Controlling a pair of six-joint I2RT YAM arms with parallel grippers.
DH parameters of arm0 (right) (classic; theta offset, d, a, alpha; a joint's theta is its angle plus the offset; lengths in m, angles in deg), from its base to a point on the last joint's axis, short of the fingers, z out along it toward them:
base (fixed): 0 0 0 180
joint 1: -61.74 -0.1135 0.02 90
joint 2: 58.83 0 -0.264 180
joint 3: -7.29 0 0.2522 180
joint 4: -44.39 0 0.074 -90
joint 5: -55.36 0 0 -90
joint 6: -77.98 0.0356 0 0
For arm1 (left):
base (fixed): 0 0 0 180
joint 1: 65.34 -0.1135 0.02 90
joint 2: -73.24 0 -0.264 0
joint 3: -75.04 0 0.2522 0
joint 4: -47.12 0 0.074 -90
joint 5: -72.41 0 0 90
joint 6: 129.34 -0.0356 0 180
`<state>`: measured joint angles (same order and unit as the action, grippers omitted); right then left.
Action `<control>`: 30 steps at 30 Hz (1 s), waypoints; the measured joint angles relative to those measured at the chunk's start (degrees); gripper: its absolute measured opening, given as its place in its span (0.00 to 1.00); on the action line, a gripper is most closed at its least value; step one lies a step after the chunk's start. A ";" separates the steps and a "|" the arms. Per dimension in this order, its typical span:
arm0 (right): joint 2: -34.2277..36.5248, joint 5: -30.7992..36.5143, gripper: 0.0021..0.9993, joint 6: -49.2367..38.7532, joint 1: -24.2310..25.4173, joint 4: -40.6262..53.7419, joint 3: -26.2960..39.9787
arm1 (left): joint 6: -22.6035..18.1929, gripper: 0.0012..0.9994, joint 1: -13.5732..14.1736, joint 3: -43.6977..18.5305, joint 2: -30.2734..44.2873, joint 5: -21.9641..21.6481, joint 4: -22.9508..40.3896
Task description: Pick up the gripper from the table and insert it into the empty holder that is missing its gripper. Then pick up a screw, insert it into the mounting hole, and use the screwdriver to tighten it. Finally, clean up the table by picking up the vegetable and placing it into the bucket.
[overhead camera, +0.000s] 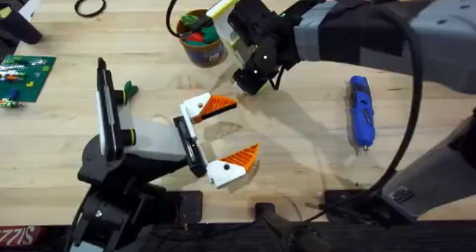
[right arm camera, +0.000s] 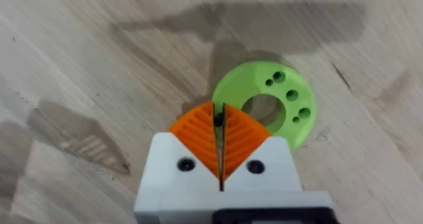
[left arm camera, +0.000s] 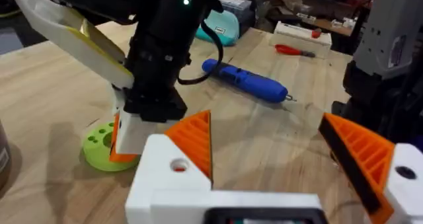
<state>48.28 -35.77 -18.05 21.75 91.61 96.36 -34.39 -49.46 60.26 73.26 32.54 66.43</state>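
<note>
Two arms over a wooden table [overhead camera: 67,144] — screwdriver lying apart to the right.

Left gripper [overhead camera: 232,131] sits low near the table's middle, white fingers with orange pads spread wide, one pad [overhead camera: 219,105] upper, the other lower. Right arm reaches in from the right, its dark wrist block [overhead camera: 260,47] angled down just beside the bucket [overhead camera: 199,35] — fingers hidden beneath it. Bucket stands at the far middle, dark rim, red and green pieces inside. Blue screwdriver [overhead camera: 361,111] lies flat, well apart from both grippers. Green circuit board [overhead camera: 22,73] at the left edge; black ring [overhead camera: 90,7] at the far left.
</note>
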 joint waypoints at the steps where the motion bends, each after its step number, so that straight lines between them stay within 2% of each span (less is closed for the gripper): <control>1: 0.00 0.00 0.00 0.00 0.00 0.00 0.00 | 0.00 0.99 0.00 0.00 0.00 0.00 0.00; 10: 0.00 0.00 0.00 0.00 0.00 0.35 0.04 | 0.00 0.99 0.00 0.00 -0.01 0.00 0.00; 17: -0.83 0.00 0.00 0.00 0.00 4.43 1.63 | 0.00 0.99 0.00 0.00 0.00 0.00 0.01; 30: -3.02 -0.02 0.00 0.02 0.00 12.82 10.62 | 0.00 0.99 0.00 0.00 0.00 0.00 0.01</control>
